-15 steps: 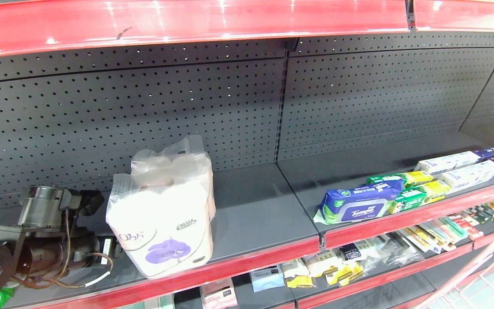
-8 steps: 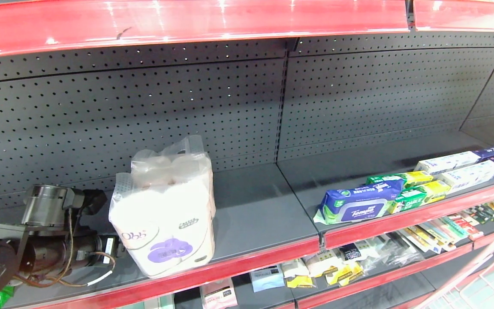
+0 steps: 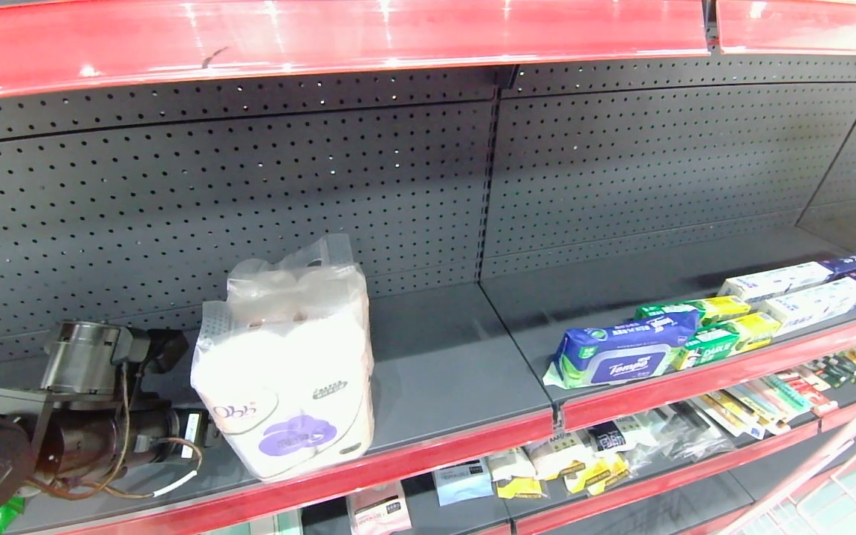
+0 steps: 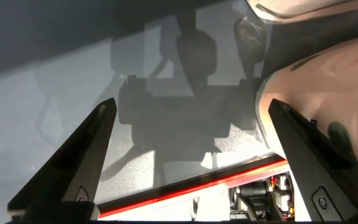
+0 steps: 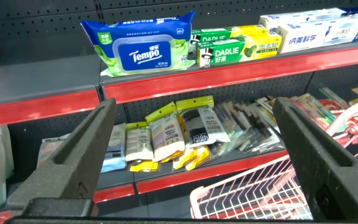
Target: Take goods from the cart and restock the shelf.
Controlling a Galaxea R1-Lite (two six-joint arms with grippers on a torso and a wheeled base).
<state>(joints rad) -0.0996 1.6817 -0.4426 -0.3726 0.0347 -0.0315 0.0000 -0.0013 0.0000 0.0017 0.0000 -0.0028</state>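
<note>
Overhead light glares white off the top red shelf edge (image 3: 324, 37); back panel (image 3: 250, 186) is pretty dim, lines bow near edges.

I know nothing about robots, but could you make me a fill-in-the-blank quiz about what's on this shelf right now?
1. The toilet paper pack stands on the shelf, to the ___ of the wipes.
2. The shelf's front edge is coloured ___.
3. The left fingers, beside the toilet paper pack, are ___.
4. The right fingers hold ___.

Missing words: left; red; open; nothing.
</note>
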